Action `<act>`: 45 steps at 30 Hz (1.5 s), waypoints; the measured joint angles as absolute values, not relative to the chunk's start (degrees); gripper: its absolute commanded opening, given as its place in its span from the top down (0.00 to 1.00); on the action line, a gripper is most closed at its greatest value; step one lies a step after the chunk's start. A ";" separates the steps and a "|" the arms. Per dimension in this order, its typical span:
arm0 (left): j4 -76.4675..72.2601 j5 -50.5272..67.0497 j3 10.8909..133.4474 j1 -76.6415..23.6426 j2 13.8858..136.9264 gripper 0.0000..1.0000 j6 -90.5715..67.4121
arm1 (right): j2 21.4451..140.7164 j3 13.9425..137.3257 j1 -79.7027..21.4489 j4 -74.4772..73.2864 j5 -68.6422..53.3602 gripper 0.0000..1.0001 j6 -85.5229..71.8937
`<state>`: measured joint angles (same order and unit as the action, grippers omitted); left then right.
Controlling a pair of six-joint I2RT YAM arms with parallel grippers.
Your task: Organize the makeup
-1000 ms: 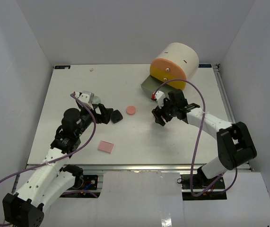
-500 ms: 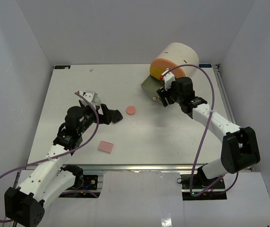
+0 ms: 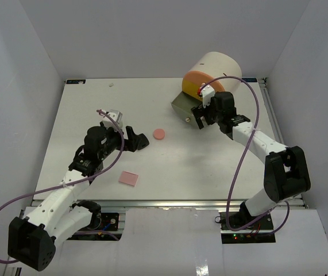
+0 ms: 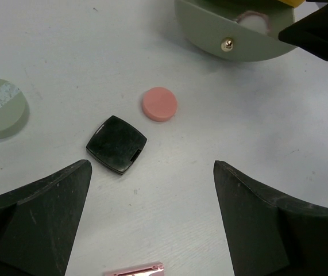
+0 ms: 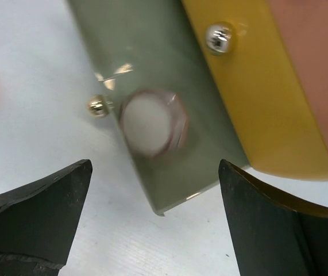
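My left fingers [image 4: 37, 213] are spread wide with nothing in them, well above the desk [image 4: 66, 46]. Just ahead of them the black square compact [image 4: 116, 144] lies flat, turned cornerwise. The pink round compact [image 4: 159, 104] sits just past it, near but not touching. Off to the left of that view is a pale green round disc [image 4: 0, 108] with a whitish patch on top. It may be another compact, but I can't tell from here. The flat pink square [image 3: 128, 178] lies toward the near edge of the desk, well apart from the round pink one.

My right fingers [image 5: 31, 213] are also wide apart and hold nothing. They sit over the pulled-out grey drawer [image 5: 169, 69] at the foot of the cream cylinder organizer [image 3: 221, 66], at the far right of the desk. Inside the drawer is a small jar [image 5: 149, 123] with a white top and a pinkish rim. It is blurry in the wrist view, close to the drawer's little metal knob [image 5: 96, 105]. The yellow drawer front [image 5: 250, 86] is right beside the grey one, with the pink front [image 5: 313, 57] next to that.
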<state>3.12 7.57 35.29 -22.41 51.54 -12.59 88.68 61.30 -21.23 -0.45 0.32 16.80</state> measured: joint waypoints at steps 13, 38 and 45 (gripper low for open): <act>11.02 4.23 42.22 -22.41 75.22 0.10 -23.83 | 72.25 57.35 -6.85 -7.29 -40.88 0.09 21.18; 26.48 -12.46 70.43 -25.04 107.43 0.12 -37.60 | 69.70 53.69 -5.22 -9.08 -48.83 0.10 20.14; 29.23 -16.06 71.61 -27.23 108.36 0.44 -38.49 | 69.65 53.62 -4.70 -9.13 -49.40 0.10 20.14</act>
